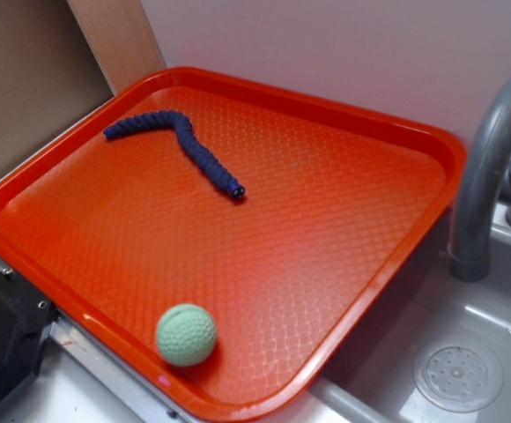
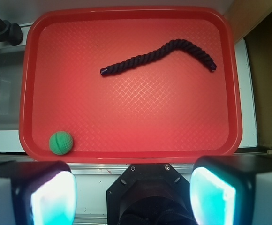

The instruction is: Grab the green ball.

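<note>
The green ball (image 1: 186, 334) is small, pale mint and dimpled. It rests in the near corner of the red tray (image 1: 344, 132). In the wrist view the ball (image 2: 61, 142) lies at the tray's (image 2: 126, 117) lower left corner. My gripper (image 2: 133, 197) is open and empty, its two fingers wide apart at the bottom of the wrist view. It hangs high above the tray's near edge, to the right of the ball. The gripper does not show in the exterior view.
A dark blue braided rope (image 1: 181, 145) lies on the far part of the tray, also in the wrist view (image 2: 164, 56). A grey tap (image 1: 489, 167) and a sink (image 1: 458, 374) are beside the tray. A wall runs behind.
</note>
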You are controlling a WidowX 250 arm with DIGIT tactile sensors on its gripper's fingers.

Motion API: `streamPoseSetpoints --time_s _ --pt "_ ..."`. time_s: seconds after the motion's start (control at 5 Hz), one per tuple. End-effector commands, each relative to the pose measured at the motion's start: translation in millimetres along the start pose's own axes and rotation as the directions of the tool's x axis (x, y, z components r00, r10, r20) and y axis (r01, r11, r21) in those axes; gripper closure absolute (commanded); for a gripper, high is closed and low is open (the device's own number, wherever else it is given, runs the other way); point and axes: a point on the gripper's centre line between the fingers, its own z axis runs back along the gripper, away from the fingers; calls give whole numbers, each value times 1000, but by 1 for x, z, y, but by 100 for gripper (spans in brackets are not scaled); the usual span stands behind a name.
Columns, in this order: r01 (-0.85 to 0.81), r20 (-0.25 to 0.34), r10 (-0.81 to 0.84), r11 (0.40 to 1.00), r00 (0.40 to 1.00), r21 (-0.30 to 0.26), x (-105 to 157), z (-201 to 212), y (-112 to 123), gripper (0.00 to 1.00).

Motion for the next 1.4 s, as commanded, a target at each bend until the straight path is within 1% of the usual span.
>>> streamPoseSetpoints --time_s 0.0,0.2,0.4,0.6,0.8,1.0,1.2 --pt "0 0 0 1000 1000 0 0 0 0 0" --pt "58 -102 -61 998 993 -32 -8 -51 -39 0" --pt "53 -64 -56 997 996 -50 -21 -100 -74 0" --pt "64 -77 -74 990 994 -124 -32 -144 -103 0" --pt "147 -9 -150 976 989 -164 -39 -164 -128 0" --pt "227 37 -224 959 974 -171 -35 -184 -145 0" --pt "288 49 -284 936 958 -203 -35 -195 -166 0"
